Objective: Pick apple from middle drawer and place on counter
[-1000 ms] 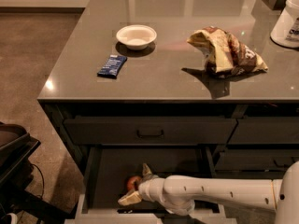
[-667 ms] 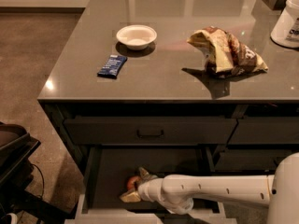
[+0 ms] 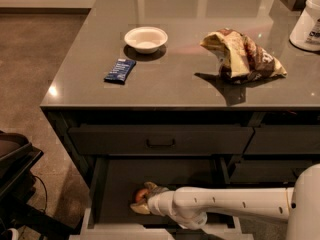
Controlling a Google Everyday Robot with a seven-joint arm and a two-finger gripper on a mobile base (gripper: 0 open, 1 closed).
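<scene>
The middle drawer (image 3: 170,176) is pulled open below the counter (image 3: 175,84). The small red apple (image 3: 140,194) with a yellowish patch lies on the drawer's dark floor near its front left. My white arm reaches in from the right, and my gripper (image 3: 143,199) is down inside the drawer right at the apple, partly covering it. The apple rests on the drawer floor.
On the counter are a white bowl (image 3: 146,38), a blue snack bar (image 3: 120,70), a crumpled chip bag (image 3: 242,56) and a white container (image 3: 307,21) at the far right. A shut handled drawer (image 3: 160,143) sits above the open one. A black object (image 3: 12,174) stands at the left.
My arm has shifted very slightly inside the drawer. The apple has not moved.
</scene>
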